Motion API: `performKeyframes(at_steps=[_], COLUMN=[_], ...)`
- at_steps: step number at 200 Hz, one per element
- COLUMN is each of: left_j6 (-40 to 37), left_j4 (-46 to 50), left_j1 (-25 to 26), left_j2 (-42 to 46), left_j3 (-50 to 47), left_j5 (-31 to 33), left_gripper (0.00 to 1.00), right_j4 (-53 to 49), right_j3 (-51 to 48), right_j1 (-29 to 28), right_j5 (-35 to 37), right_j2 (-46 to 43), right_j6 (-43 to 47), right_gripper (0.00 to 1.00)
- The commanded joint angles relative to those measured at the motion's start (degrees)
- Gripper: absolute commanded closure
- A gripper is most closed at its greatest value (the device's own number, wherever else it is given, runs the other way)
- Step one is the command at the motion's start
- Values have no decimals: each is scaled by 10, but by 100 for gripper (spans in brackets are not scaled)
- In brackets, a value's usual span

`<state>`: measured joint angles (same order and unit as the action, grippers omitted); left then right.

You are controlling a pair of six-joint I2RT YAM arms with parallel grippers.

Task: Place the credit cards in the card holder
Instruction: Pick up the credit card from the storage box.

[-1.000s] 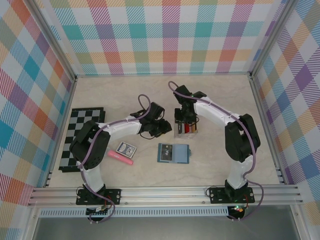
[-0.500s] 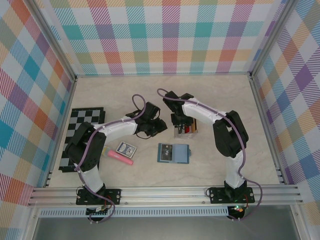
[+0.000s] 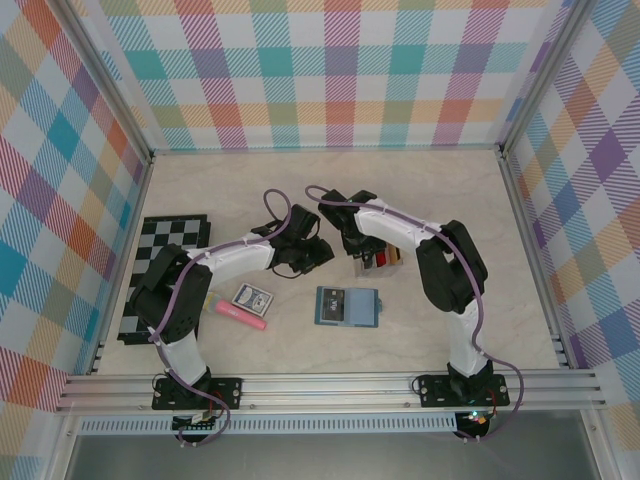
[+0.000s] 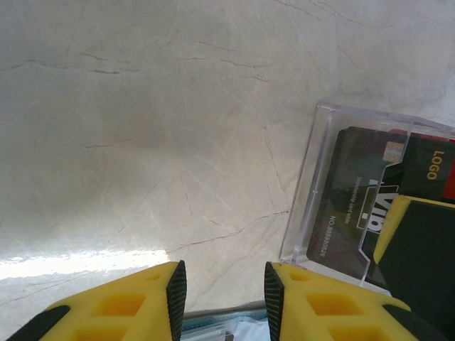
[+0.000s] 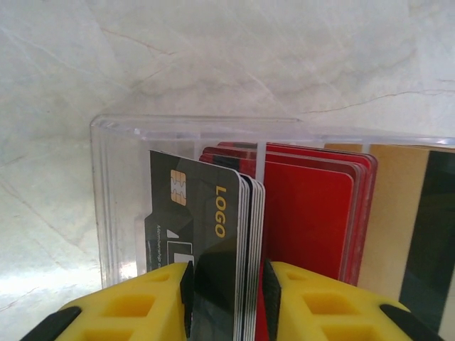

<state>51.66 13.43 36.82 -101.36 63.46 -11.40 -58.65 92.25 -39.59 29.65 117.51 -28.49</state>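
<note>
Fingers (image 5: 128, 305) of the right end effector (image 5: 226, 273), lowered since earlier, clench credit cards (image 5: 206, 213); left end effector (image 4: 223, 273) released.

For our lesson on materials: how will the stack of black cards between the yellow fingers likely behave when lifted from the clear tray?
The black card stack looks thin and straight, so it is probably stiff and light. Its glossy faces suggest cards may slide apart in the right gripper. The clear tray looks light, so it might shift with them.
</note>
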Motion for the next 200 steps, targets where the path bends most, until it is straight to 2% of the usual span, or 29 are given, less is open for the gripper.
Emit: performKeyframes(at_steps=[1, 46, 64, 150, 200], left_j6=[4, 4, 4, 4, 5], left_j4=[6, 5, 5, 1, -1], left_j1=[-7, -7, -7, -7, -7], left_j2=[19, 18, 17, 16, 16], left_j3=[-6, -8, -8, -9, -11], left_j5=[3, 0, -2, -7, -10], left_gripper=[64, 64, 64, 63, 63], right_j4=[-25, -21, -19, -24, -24], right_j3=[-6, -24, -27, -29, -33], right_j1=[2, 2, 2, 2, 3], right_j5=[33, 35, 35, 48, 44], right_j2=[-27, -35, -39, -50, -60], right_j6=[14, 13, 14, 13, 12], right_gripper=[66, 69, 74, 78, 85])
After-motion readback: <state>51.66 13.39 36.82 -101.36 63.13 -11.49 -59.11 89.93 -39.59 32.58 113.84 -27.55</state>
